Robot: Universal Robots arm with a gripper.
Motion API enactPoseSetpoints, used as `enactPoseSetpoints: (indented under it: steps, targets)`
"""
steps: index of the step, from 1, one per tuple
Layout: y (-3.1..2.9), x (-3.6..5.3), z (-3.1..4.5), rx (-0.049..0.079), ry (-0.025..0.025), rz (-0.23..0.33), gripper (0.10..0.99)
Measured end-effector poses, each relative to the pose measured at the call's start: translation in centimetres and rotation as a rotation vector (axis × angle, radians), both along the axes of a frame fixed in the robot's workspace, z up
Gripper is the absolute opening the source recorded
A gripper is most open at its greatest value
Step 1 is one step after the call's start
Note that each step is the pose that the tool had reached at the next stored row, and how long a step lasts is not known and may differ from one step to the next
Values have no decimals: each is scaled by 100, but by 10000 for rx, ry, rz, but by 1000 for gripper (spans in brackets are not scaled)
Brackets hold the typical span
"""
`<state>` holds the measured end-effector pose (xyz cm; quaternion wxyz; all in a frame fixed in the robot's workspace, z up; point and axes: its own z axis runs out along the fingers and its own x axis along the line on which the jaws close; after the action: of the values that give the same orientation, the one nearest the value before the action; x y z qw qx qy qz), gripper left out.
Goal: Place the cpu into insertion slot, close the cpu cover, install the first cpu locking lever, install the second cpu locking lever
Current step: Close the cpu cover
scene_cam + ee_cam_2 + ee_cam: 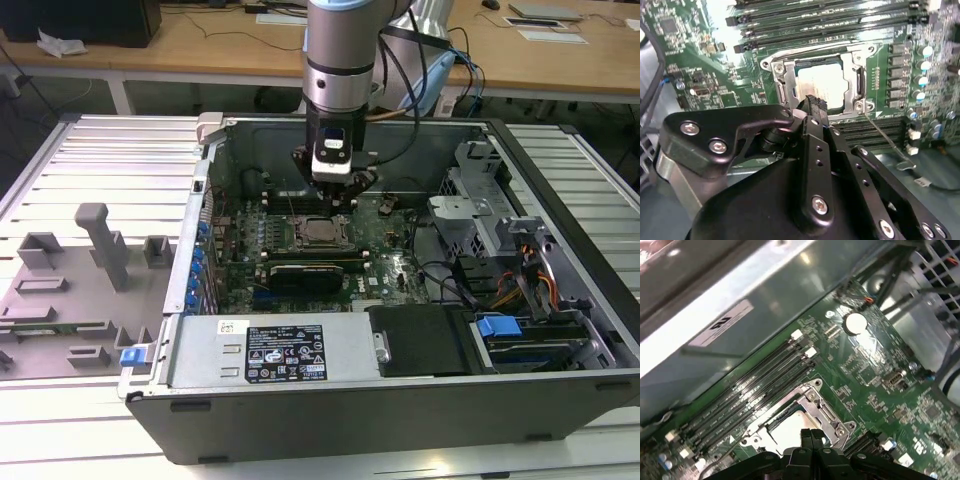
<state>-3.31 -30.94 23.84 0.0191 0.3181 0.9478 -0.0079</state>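
Note:
The cpu (822,82) lies silvery side up in the insertion slot (777,75) on the green motherboard. The cpu cover (860,75) appears to lie flat around it, the chip showing through its window. In the exterior view my gripper (335,200) hangs just behind the cpu (320,232), inside the open computer case. Both wrist views show the black fingertips pressed together and holding nothing: my gripper (813,102) hovers over the socket's edge, and my gripper (813,434) stands in front of the cpu (787,429) and cover (822,410). A thin lever rod (885,137) angles out from one socket corner.
Long black memory slots (750,385) run beside the socket. The case wall (740,300) rises close behind them. A power supply (280,350), a drive cage (480,200) and cables (520,280) crowd the case. A grey fixture tray (80,280) lies on the exterior view's left.

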Motion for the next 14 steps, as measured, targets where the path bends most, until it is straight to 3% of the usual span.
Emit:
enactPoseSetpoints:
  steps: [14]
  targets:
    - [2,0,-1,-37,-1,2751,106]
